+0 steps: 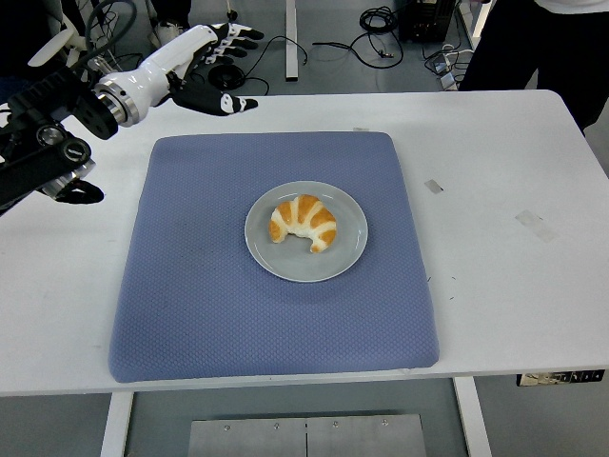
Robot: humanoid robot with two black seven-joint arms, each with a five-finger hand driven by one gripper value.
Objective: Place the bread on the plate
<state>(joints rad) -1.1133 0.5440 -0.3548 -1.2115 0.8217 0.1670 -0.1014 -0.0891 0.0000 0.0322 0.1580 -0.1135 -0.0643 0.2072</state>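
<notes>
A golden croissant lies on the grey plate, which rests in the middle of the blue mat. My left hand is raised over the table's far left corner, well away from the plate, its fingers spread and holding nothing. The black left arm runs off the left edge. My right arm does not appear in this view.
Two bits of tape lie on the white table to the right of the mat. A person in dark clothes stands behind the far right corner. Cables and a chair base sit on the floor beyond the table.
</notes>
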